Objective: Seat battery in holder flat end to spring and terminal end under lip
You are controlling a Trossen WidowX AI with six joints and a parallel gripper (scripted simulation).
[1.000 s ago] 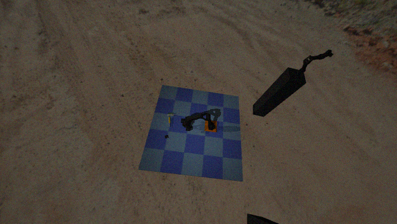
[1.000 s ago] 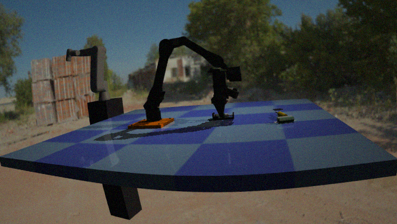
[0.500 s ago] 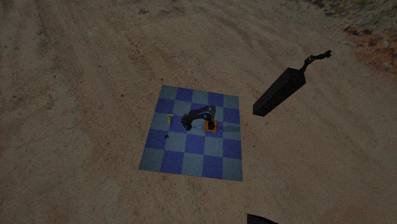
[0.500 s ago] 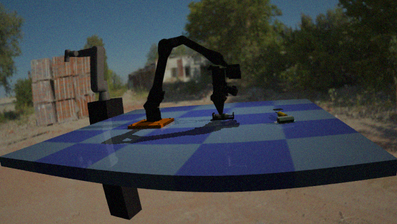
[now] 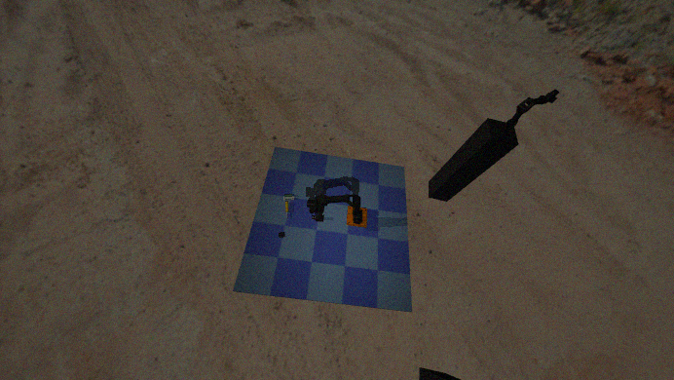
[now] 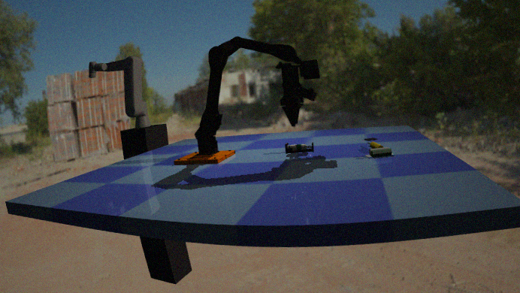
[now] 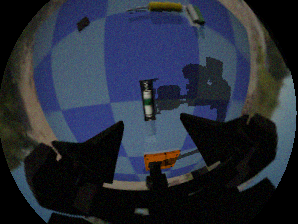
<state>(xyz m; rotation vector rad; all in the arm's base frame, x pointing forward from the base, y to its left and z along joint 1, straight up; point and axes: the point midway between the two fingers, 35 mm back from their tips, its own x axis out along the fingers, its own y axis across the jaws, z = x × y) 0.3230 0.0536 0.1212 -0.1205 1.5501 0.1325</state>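
Two fingers are spread wide and hold nothing, high above the surface [image 6: 300, 195]. The battery [image 7: 148, 100] lies in the holder [image 6: 299, 147] right below them, its long side running straight away from the fingers.

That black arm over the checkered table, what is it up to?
The black robot arm's gripper hangs open above the blue checkered table, holding nothing. Directly below it sits a small dark battery holder with a greenish cylindrical battery lying lengthwise in it. Nothing touches the holder. Whether the battery's ends are properly seated is too small to tell. Off to one side lie a small yellow object and a pale green block, untouched.
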